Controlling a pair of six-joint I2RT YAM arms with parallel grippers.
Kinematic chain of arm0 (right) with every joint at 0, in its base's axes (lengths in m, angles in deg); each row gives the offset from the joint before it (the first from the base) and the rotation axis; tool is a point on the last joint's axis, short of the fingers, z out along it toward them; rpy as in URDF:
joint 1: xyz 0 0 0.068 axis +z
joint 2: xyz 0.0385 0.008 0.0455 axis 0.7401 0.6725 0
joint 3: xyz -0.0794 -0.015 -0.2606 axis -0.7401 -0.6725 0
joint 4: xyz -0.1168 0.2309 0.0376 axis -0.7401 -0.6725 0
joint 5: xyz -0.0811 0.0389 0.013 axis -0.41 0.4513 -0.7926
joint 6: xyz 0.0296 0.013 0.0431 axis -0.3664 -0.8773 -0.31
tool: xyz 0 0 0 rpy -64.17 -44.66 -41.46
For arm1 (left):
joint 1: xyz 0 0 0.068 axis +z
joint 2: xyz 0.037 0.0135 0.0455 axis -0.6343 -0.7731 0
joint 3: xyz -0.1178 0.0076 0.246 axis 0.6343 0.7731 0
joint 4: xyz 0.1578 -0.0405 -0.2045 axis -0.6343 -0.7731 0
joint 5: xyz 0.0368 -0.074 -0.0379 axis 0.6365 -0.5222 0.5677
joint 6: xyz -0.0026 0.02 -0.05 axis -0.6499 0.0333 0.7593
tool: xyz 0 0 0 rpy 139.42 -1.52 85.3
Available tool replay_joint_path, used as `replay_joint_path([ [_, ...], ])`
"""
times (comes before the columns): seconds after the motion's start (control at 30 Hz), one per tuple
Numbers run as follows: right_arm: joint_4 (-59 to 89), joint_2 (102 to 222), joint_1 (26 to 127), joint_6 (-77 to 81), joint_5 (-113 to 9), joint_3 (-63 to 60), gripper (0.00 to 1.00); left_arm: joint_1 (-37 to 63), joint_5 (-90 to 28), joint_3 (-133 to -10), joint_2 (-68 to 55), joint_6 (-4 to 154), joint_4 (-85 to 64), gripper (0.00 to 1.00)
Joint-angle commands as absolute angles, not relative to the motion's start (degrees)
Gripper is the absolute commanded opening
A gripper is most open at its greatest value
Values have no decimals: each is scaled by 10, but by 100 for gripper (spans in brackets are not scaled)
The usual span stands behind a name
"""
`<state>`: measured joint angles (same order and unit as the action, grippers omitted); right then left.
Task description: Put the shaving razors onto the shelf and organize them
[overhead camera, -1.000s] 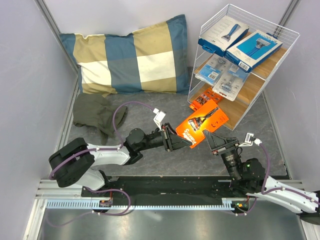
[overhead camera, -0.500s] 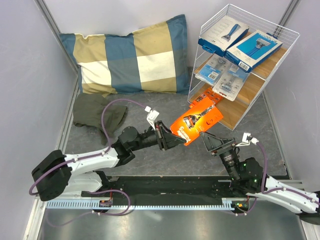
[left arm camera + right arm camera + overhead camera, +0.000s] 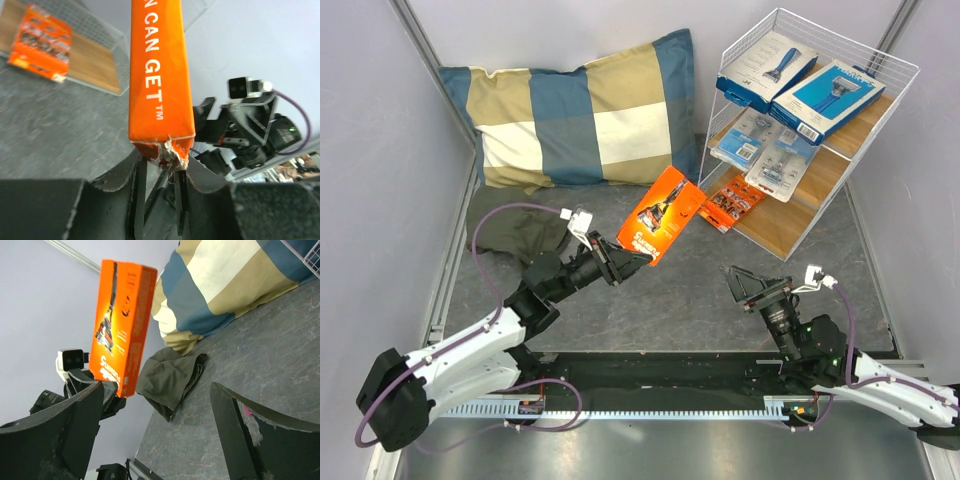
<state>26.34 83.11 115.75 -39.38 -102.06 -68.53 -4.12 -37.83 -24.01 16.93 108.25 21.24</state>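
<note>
2 white-and-black arms [image 3: 460, 355], purple cables [image 3: 515, 207]

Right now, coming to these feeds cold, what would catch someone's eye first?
The bright orange razor pack stands out, pinched at its bottom edge by the left gripper and held above mid-table near the checked pillow. Next comes the white wire shelf at far right, with blue boxes on top, blister packs below and another orange card on its lowest board.
</note>
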Motion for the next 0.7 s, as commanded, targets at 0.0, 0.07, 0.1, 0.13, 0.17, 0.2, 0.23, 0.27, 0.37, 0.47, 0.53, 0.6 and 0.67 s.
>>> replay_joint_path([
  [0.0,254,825,1159,-392,-1037,-658,95,-36,-341,-225,201,1047,160,2],
  [0.07,253,825,1158,-390,-1037,-657,95,-34,-340,-218,204,1048,153,2],
  [0.1,254,828,1159,-390,-1037,-656,95,-34,-341,-216,202,1049,153,2],
  [0.13,254,830,1159,-388,-1036,-654,94,-35,-342,-212,194,1052,153,2],
  [0.17,256,833,1158,-385,-1037,-653,94,-34,-343,-209,190,1054,153,2],
  [0.2,260,835,1159,-381,-1034,-652,94,-34,-345,-208,184,1056,157,2],
  [0.23,267,837,1159,-377,-1032,-650,94,-34,-351,-203,176,1061,162,2],
  [0.27,270,842,1159,-374,-1029,-648,94,-35,-354,-202,162,1064,168,2],
  [0.37,272,856,1159,-361,-1023,-634,94,-35,-372,-191,131,1071,204,2],
  [0.47,274,880,1159,-353,-1015,-620,94,-34,-390,-177,104,1085,270,2],
  [0.53,280,888,1158,-350,-1011,-614,94,-36,-407,-187,68,1093,293,2],
  [0.6,288,896,1159,-346,-1007,-610,94,-36,-421,-195,27,1096,307,2],
  [0.67,307,901,1158,-338,-1000,-610,95,-39,-435,-212,0,1107,326,2],
])
